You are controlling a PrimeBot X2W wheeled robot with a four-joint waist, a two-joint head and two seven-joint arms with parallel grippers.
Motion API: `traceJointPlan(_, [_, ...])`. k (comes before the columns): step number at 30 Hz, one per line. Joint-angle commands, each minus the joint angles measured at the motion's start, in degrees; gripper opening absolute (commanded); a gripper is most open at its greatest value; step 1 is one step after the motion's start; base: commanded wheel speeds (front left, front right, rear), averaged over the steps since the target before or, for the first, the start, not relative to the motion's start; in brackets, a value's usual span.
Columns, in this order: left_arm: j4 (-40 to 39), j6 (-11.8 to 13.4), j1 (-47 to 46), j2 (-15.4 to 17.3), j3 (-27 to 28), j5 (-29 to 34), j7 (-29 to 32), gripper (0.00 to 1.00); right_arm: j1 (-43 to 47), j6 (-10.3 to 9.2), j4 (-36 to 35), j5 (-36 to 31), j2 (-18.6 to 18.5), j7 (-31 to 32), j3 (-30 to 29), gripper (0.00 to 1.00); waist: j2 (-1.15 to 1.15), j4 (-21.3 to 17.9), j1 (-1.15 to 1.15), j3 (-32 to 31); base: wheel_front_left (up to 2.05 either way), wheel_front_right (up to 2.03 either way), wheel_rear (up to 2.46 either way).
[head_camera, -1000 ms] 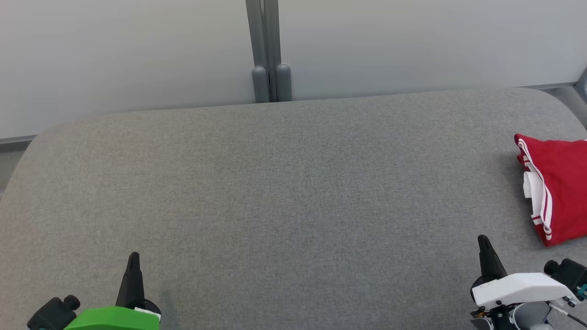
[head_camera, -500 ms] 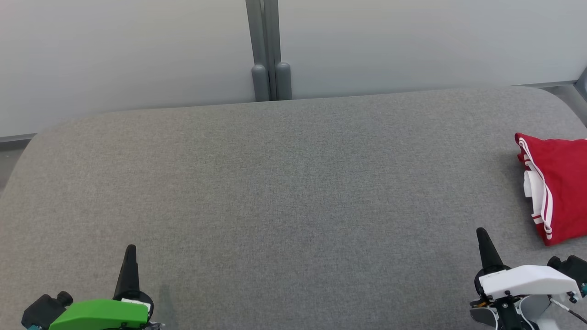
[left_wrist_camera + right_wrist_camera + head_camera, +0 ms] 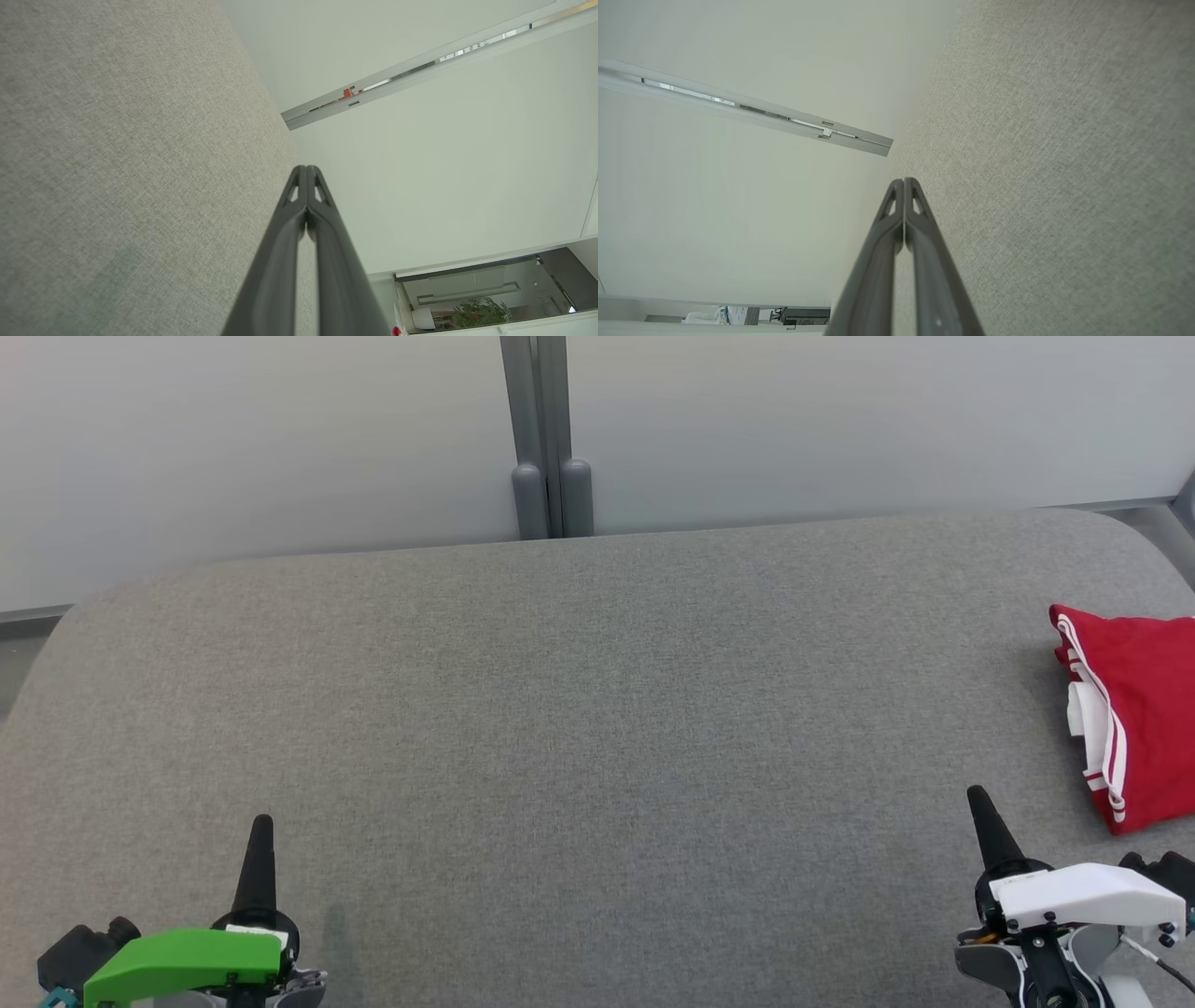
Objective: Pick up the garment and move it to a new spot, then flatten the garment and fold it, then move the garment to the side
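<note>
Bright, soft, even light; crisp head view, stretched wrist views.
The pad [image 3: 597, 709] is evenly lit, mostly from above, its weave sharp in the head view. A faint shadow lies on it just right of the left gripper [image 3: 261, 823], and a softer one just left of the garment [image 3: 1144, 709]. In both wrist views the wall [image 3: 444, 177] takes a greenish cast, straight lines slant, and the fingers [image 3: 275, 280] blur toward the bottom edge.

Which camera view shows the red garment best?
The head view: the red garment lies folded on the grey surface at the picture's right edge, partly cut off. Both wrist views face grey surface and wall instead.
</note>
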Motion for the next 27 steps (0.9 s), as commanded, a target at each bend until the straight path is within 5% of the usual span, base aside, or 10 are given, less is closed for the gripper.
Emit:
traceJointPlan(1, [-0.64, -0.12, -1.39, 0.58, 0.30, -1.62, 0.37, 0.00, -1.36, -0.02, -0.69, 1.69, -0.32, 0.41, -0.16, 0.00, 0.00, 0.00, 0.00, 0.03, 0.00, 0.00, 0.00])
traceJointPlan(27, [-0.66, -0.16, -3.49, 0.54, 1.41, -13.18, 3.73, 0.00, -2.50, -0.01, -1.46, 14.83, -0.45, 3.70, -0.51, 0.00, 0.00, 0.01, 0.00, 0.50, 0.00, 0.00, 0.00])
